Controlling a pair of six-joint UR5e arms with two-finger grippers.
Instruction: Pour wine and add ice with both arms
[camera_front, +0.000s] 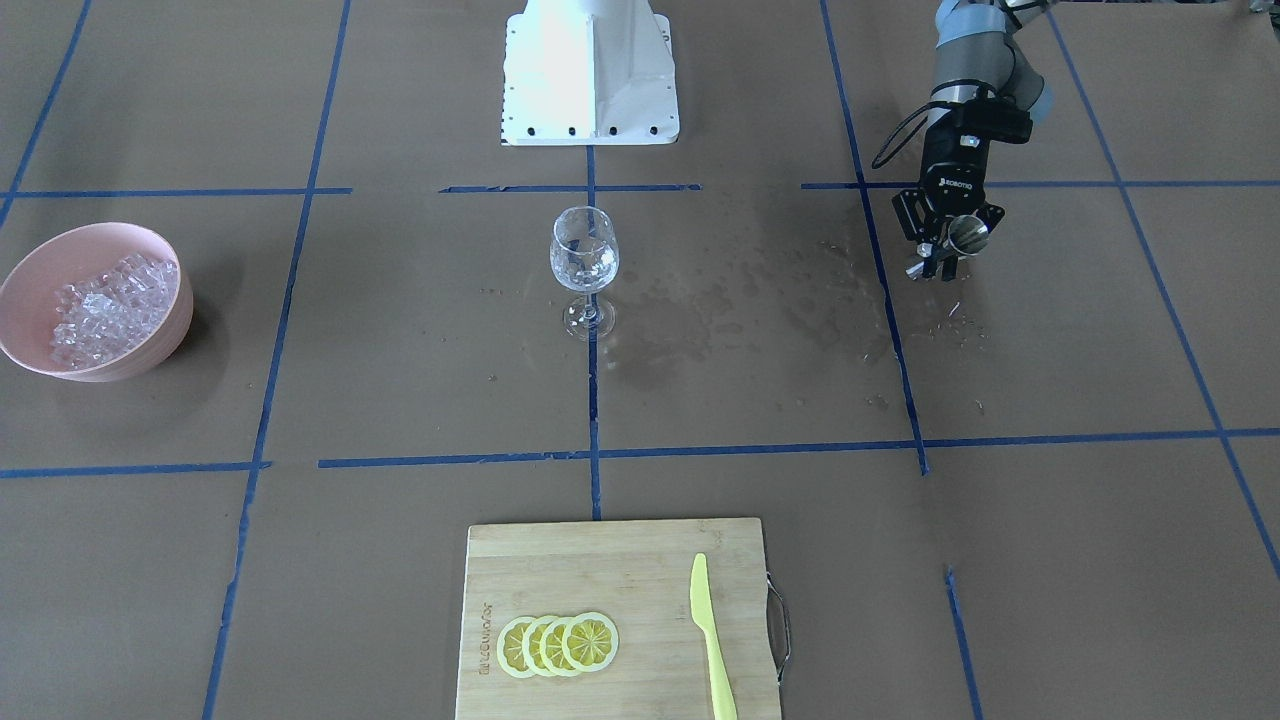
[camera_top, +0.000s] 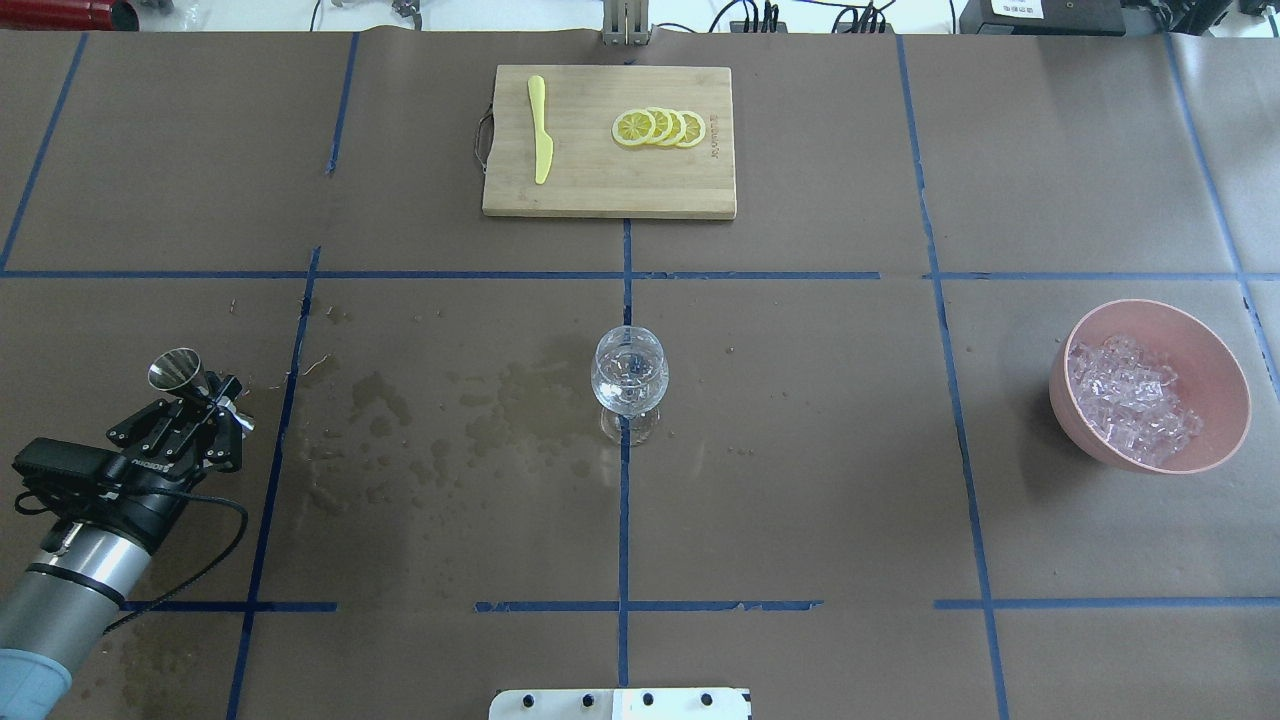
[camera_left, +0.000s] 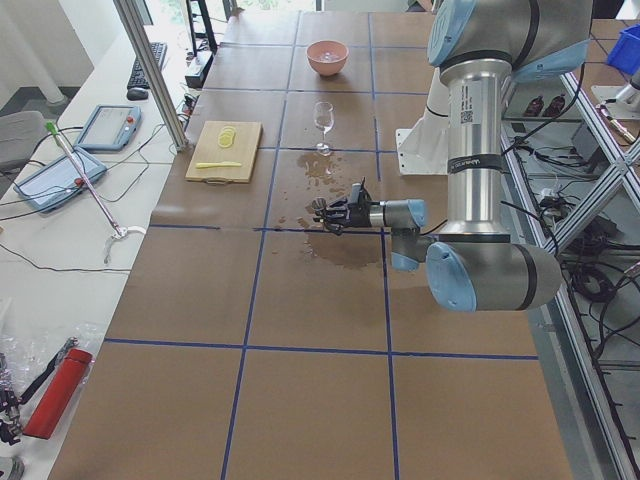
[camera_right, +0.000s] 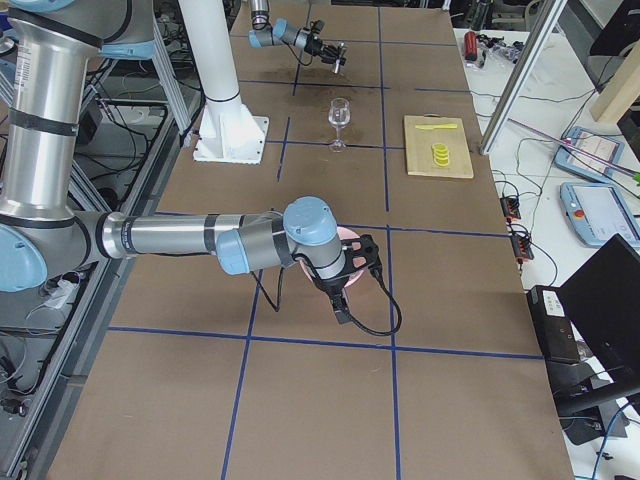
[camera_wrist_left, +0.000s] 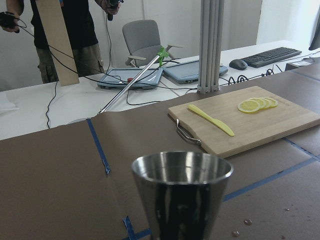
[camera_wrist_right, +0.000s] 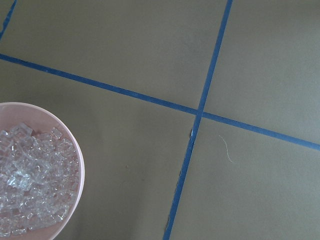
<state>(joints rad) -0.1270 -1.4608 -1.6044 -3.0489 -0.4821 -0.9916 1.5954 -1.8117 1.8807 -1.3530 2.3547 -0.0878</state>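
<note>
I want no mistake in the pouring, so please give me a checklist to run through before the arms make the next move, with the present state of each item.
1. The left gripper is shut on the metal cup: ok.
2. Liquid is inside the metal cup: cannot tell.
3. The wine glass stands upright on the centre tape line: ok.
4. There is ice in the pink bowl: ok, plenty.
5. The right gripper is open and ready by the bowl: ok.
6. The table is dry between cup and glass: not ok, wet patches lie there.
</note>
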